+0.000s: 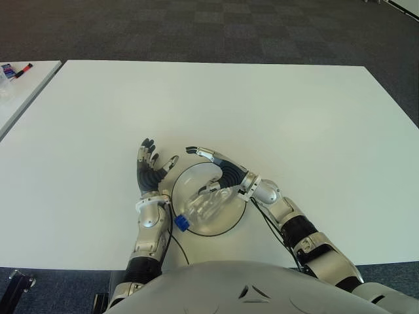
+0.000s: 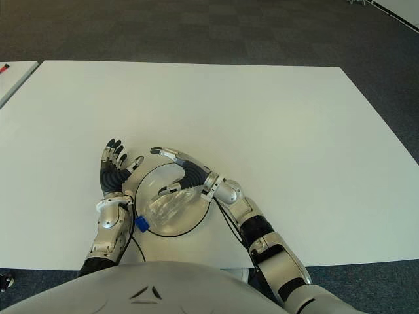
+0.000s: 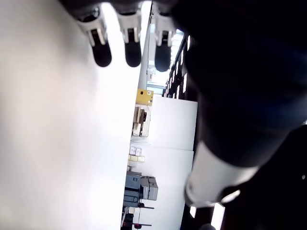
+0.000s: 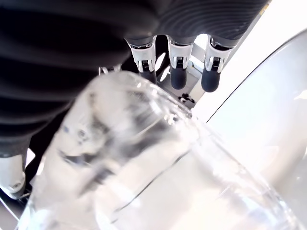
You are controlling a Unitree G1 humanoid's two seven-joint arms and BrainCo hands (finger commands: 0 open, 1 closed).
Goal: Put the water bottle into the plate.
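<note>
A clear water bottle (image 1: 204, 208) with a blue cap (image 1: 181, 224) lies on its side inside the round glass plate (image 1: 234, 220) near the table's front edge. My right hand (image 1: 208, 171) arches over the plate's far half. Its fingers (image 1: 200, 154) are stretched out and its thumb is close above the bottle's body. In the right wrist view the bottle (image 4: 144, 163) fills the space under the palm, with straight fingertips (image 4: 178, 76) beyond it. My left hand (image 1: 149, 167) is open, palm facing right and fingers spread, just left of the plate.
The white table (image 1: 262, 111) stretches wide beyond and to both sides of the plate. A second table at the far left carries markers (image 1: 16, 70). A black cable (image 1: 175, 243) runs by my left wrist, and dark carpet lies behind.
</note>
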